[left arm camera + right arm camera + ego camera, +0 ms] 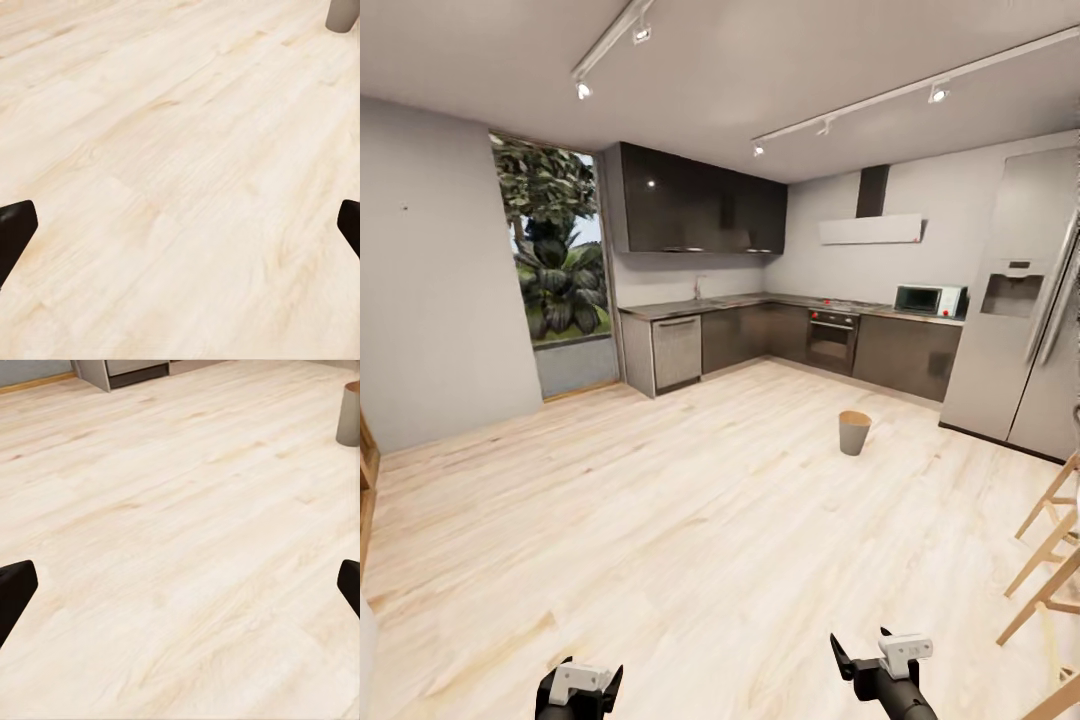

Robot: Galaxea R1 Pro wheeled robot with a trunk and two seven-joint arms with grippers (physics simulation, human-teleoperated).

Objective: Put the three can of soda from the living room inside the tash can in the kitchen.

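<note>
Both claws, left claw [579, 690] and right claw [870, 650], are hanging spread and carrying nothing (no cans in sight). The bin [854, 432] is standing on the kitchen floor [690, 520] well ahead, so fetching cans from the living room comes first.

The tash can [343, 15] is cut off by the frame edge in both wrist views. The fridge [1020, 310] and wooden stools [1050, 560] run off the head view's right side.
</note>
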